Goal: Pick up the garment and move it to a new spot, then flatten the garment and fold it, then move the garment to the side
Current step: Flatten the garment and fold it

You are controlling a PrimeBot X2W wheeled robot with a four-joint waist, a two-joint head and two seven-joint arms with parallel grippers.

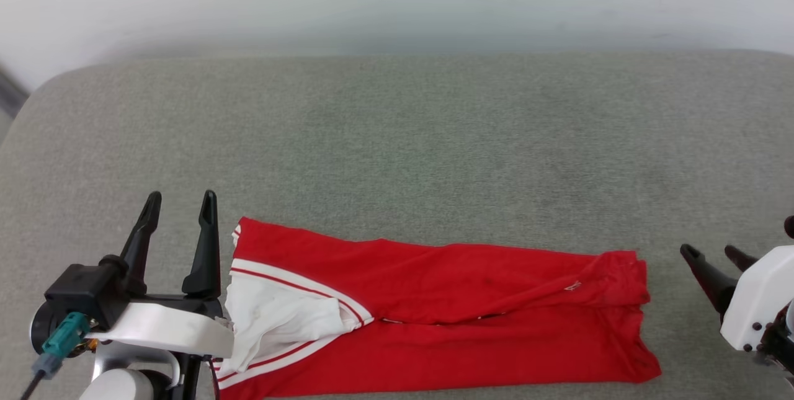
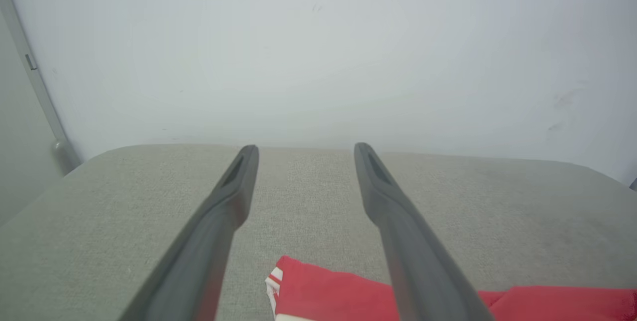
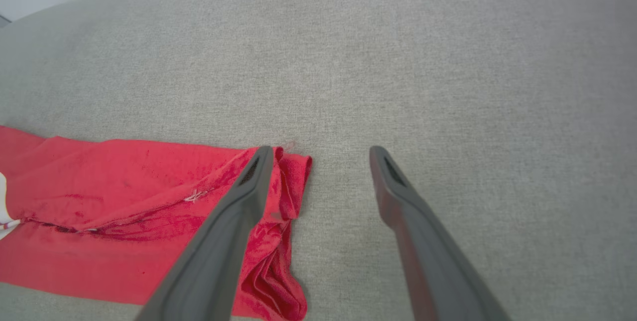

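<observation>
The red jersey (image 1: 446,307) lay near the front edge of the grey padded surface (image 1: 397,139), folded lengthwise into a long band. Its white sleeve (image 1: 279,313) was at the left end and its rumpled hem (image 1: 626,282) at the right. Both tools were released and empty: the left gripper (image 1: 180,201) stood just beside the sleeve end, and the right gripper (image 1: 709,252) near the hem, fingers parted. The cloth looked thin, light and limp, likely to sag and lose its fold, so pinching through all layers at both ends seemed the safest hold.
</observation>
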